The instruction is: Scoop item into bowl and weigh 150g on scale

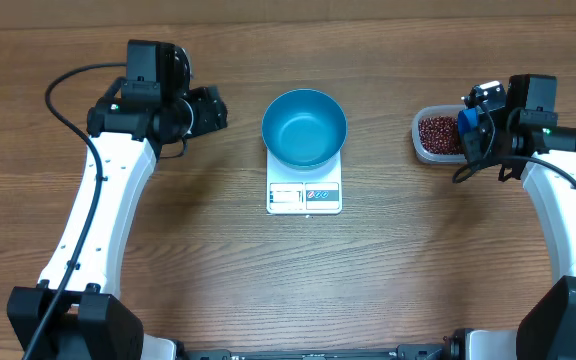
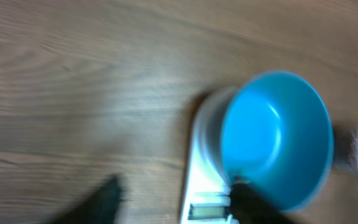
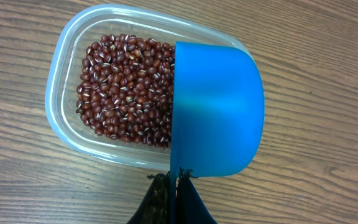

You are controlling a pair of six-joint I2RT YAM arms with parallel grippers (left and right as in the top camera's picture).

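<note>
The blue bowl (image 1: 304,128) sits on the white scale (image 1: 304,197) at mid-table. Red-brown beans (image 3: 126,87) fill the clear tub (image 3: 61,118), where the right gripper (image 3: 178,180) pinches the blue scoop (image 3: 216,112). The left gripper (image 1: 216,108), its 2 fingers apart, grasps nothing.

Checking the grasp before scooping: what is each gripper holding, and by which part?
The right gripper pinches the blue scoop at its near edge; the left gripper holds nothing.

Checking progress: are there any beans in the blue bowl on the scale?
No, the bowl on the scale shows a bare blue inside; the beans lie in the clear tub.
</note>
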